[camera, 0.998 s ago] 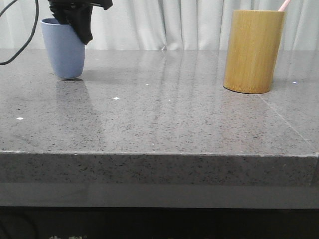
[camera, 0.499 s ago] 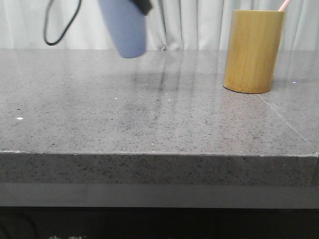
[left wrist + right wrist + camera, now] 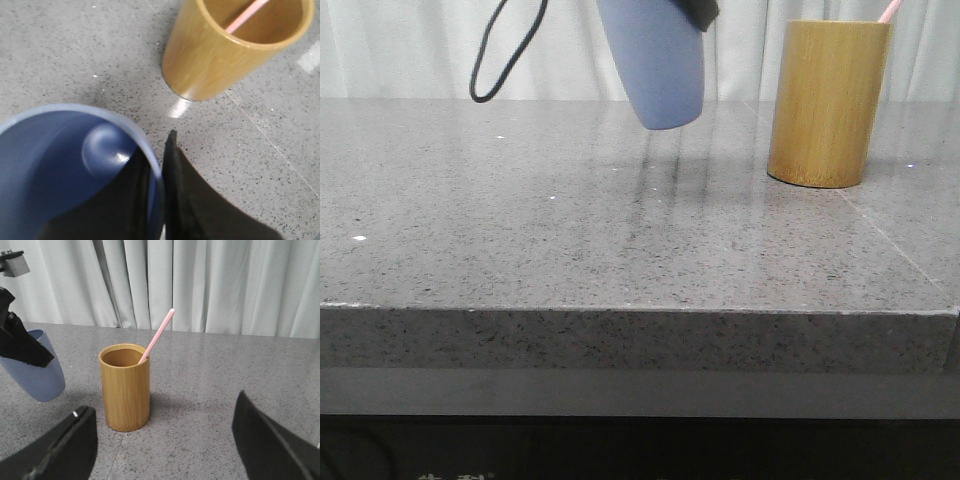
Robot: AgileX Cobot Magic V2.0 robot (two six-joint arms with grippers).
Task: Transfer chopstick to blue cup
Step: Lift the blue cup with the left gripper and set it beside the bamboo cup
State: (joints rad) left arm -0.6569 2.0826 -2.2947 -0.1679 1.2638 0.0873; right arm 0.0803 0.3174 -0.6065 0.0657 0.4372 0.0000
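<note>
Since the frame half a second earlier, the blue cup (image 3: 658,62) had travelled further right across the front view, lifted clear of the table (image 3: 620,230) and tilted, and now hung near the bamboo holder (image 3: 828,103); a second earlier it had stood on the table at far left.

Table: grey speckled stone, with white curtains (image 3: 200,285) behind it.

Bamboo holder (image 3: 125,387): upright on the table at right, yellow-brown, cylindrical, open at the top.

Blue cup (image 3: 65,165): held in the air, its base off the surface, well apart from the holder's wall but near it. Interior bare as seen in the left wrist view.

Left gripper (image 3: 155,200): clamped on the blue cup's rim, one finger (image 3: 125,200) inside the wall and one outside. A black cable (image 3: 505,55) looped down to the left of the cup.

Right gripper (image 3: 165,450): fingers spread wide, nothing between them, facing the holder from a distance.

Chopstick (image 3: 157,336): pale pink, leaning inside the bamboo holder, its upper end projecting above the rim; its tip showed at the holder's top in the front view (image 3: 889,11).
</note>
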